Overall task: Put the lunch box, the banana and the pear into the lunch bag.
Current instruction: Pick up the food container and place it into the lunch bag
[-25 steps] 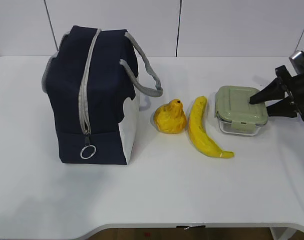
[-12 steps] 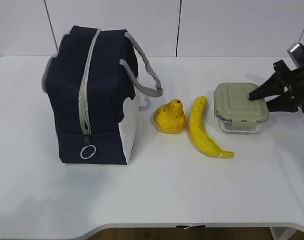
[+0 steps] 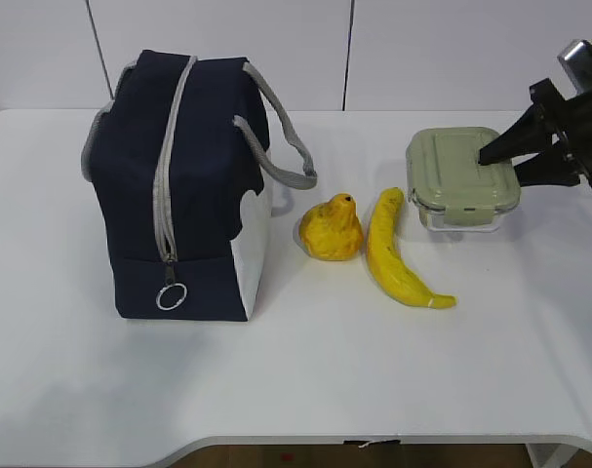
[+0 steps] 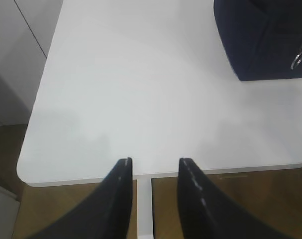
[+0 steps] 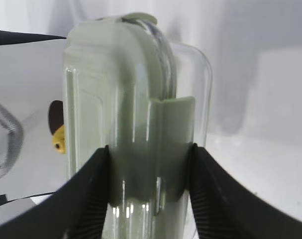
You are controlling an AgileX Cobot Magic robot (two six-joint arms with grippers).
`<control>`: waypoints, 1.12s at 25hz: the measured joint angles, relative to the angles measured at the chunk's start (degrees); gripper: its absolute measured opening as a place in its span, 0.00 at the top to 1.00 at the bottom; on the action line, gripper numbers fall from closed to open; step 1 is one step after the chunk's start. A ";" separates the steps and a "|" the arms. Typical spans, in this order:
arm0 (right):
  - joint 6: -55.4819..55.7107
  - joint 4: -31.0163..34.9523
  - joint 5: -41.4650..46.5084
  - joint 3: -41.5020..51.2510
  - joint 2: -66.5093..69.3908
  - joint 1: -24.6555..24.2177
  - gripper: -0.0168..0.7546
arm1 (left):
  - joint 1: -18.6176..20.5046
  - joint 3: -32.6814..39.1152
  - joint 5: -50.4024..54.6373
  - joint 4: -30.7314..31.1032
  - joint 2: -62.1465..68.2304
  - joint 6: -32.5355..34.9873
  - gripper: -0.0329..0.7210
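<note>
The right gripper [image 3: 493, 164] clamps the lunch box [image 3: 461, 178] at three o'clock, lifted off the worktop [image 3: 305, 370]. The lunch bag [image 3: 178, 185] at nine o'clock looks zipped; the box could be blocked. The left gripper [image 4: 153, 167] hangs open, empty.

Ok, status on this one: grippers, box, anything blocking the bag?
Right gripper clamped on the box, lifted off the table. Left gripper open, empty. Bag zipped shut; banana and pear between.
</note>
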 joint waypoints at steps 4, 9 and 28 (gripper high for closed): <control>1.18 0.00 0.32 0.00 -2.40 0.31 0.50 | 0.00 0.00 0.00 -0.38 0.00 0.00 0.64; 2.31 0.21 0.32 0.00 -5.10 1.83 0.50 | 0.00 -0.91 0.26 -2.96 0.23 0.00 0.64; 3.35 10.53 0.76 0.00 -11.18 11.12 0.50 | 0.00 -18.89 3.67 -15.29 29.37 0.00 0.64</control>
